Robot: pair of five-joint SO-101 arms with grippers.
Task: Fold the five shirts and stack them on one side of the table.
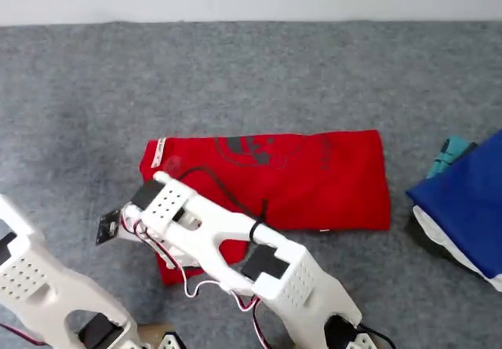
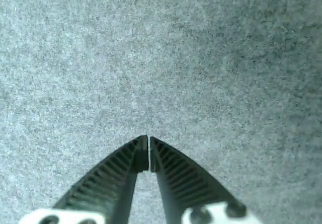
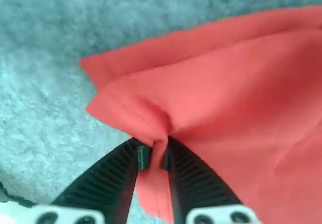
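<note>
The red shirt (image 1: 314, 176) lies in the middle of the gray tabletop (image 1: 235, 74). It is folded into a long shape that runs from left to right. The right tool (image 3: 153, 158) is at the left end of the shirt. Its two fingers are pressed onto a small bunch of the red cloth at the edge, and they pinch it. The left tool (image 2: 149, 153) is over bare tabletop near the front left corner. Its fingers are pressed together with nothing between them. A blue shirt (image 1: 467, 200) lies at the right edge of the tabletop, on top of some white cloth (image 1: 439, 235).
</note>
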